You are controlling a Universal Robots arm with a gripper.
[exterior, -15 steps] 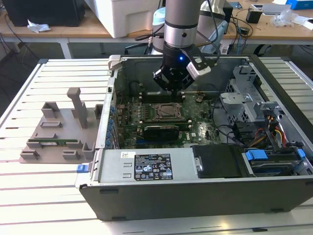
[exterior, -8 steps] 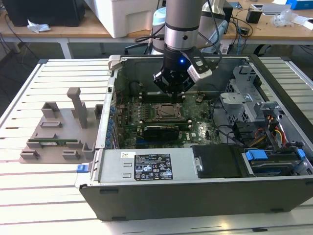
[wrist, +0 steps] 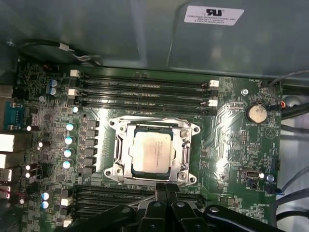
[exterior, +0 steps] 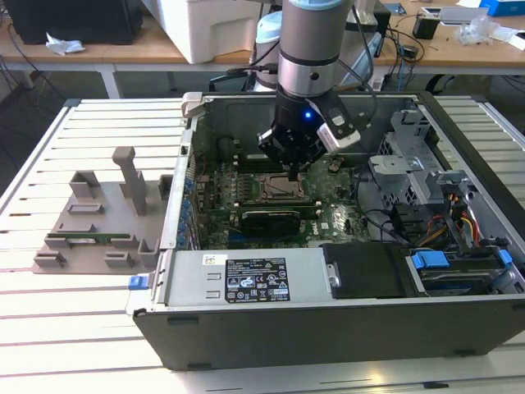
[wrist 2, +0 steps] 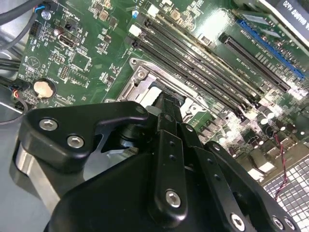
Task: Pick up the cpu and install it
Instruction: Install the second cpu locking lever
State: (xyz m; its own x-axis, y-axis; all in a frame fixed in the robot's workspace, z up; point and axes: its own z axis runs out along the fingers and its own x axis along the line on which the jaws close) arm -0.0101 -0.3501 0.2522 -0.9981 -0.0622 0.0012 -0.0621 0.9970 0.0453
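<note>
The cpu (wrist: pixel 151 152), a small square chip with a pale silvery top, lies flat inside the metal-framed socket (wrist: pixel 116 162) on the green motherboard. My gripper (wrist: pixel 166 187) hangs just off one edge of the socket. Its fingers are shut together with nothing between them, and they do not touch the chip. In the exterior view the gripper (exterior: pixel 294 171) reaches down into the open computer case (exterior: pixel 328 328), right above the socket (exterior: pixel 275 190). In the second wrist view the black fingers (wrist 2: pixel 169 113) point at the socket (wrist 2: pixel 142 82) and hide most of it.
Memory slots (wrist: pixel 145 89) run beside the socket. A power supply (exterior: pixel 254 279) and a drive cage (exterior: pixel 410 172) stand around the board, with cables (exterior: pixel 459 222) at the exterior view's right. A grey parts fixture (exterior: pixel 98 222) rests on the slatted table at that view's left.
</note>
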